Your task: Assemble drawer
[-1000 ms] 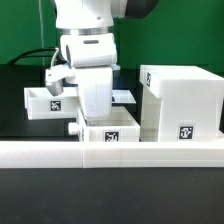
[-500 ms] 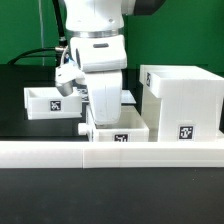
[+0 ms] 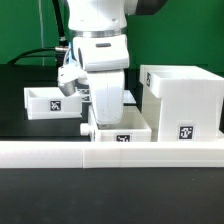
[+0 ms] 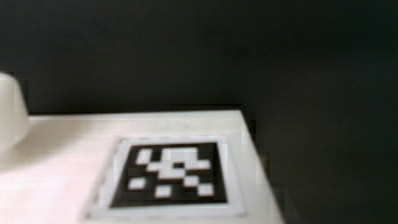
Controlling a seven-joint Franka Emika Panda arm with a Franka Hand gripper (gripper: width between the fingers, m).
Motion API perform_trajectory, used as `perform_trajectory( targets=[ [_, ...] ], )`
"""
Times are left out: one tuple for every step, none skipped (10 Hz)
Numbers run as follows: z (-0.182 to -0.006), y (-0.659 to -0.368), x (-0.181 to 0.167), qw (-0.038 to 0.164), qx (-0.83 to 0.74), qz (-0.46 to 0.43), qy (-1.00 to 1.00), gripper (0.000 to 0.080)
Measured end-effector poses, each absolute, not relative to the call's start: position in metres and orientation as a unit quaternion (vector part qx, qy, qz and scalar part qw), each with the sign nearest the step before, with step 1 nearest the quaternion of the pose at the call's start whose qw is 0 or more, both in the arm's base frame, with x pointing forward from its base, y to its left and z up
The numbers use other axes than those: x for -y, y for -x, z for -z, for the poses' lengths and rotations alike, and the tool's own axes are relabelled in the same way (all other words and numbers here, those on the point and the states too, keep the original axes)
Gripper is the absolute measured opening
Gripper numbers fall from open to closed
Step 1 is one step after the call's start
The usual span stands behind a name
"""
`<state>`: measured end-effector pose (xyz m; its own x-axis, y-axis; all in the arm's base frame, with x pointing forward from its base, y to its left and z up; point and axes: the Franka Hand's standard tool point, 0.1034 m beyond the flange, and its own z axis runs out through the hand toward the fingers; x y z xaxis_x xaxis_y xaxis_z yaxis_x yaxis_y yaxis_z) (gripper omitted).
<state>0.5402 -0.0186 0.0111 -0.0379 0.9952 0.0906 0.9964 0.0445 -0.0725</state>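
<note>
The drawer's large white casing [image 3: 185, 100] stands at the exterior view's right, with a tag on its front. One small white tray [image 3: 125, 136] sits in front of the arm, close beside the casing. A second tray [image 3: 48, 102] sits at the left. My gripper [image 3: 88, 124] reaches down at the near tray's left wall. One finger [image 3: 83, 127] shows inside that wall, and the hand hides the rest. The gripper looks shut on this wall. The wrist view shows a blurred tag [image 4: 173, 172] on a white surface, with a white finger at the left edge.
A long low white rail [image 3: 110, 154] runs across the front, just before the near tray and the casing. A dark table and a green backdrop lie behind. A black cable hangs at the far left.
The arm and the near tray have moved together toward the exterior view's right, closer to the casing. Little has moved in the last half second.
</note>
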Motion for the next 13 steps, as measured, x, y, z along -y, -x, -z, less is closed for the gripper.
perform_trajectory(
  targets=[
    [-0.01, -0.543, 0.019, 0.046, 0.72, 0.016, 0.693, 0.0041],
    [-0.01, -0.542, 0.02, 0.046, 0.719, 0.016, 0.693, 0.0041],
    [-0.01, -0.546, 0.02, 0.032, 0.719, 0.029, 0.694, 0.0041],
    [-0.009, -0.544, 0.019, 0.036, 0.718, 0.025, 0.695, 0.0041],
    [-0.009, -0.544, 0.019, 0.036, 0.716, 0.025, 0.696, 0.0041],
    [-0.01, -0.544, 0.019, 0.035, 0.715, 0.026, 0.697, 0.0041],
    [-0.01, -0.545, 0.017, 0.031, 0.712, 0.03, 0.701, 0.0041],
    [-0.009, -0.544, 0.018, 0.031, 0.711, 0.03, 0.702, 0.0041],
    [-0.009, -0.544, 0.018, 0.032, 0.711, 0.029, 0.702, 0.0041],
    [-0.009, -0.544, 0.018, 0.032, 0.711, 0.03, 0.702, 0.0041],
    [-0.01, -0.544, 0.013, 0.031, 0.706, 0.032, 0.707, 0.0041],
    [-0.01, -0.544, 0.006, 0.033, 0.705, 0.033, 0.708, 0.0041],
    [-0.009, -0.543, 0.004, 0.034, 0.705, 0.033, 0.708, 0.0041]
  ],
)
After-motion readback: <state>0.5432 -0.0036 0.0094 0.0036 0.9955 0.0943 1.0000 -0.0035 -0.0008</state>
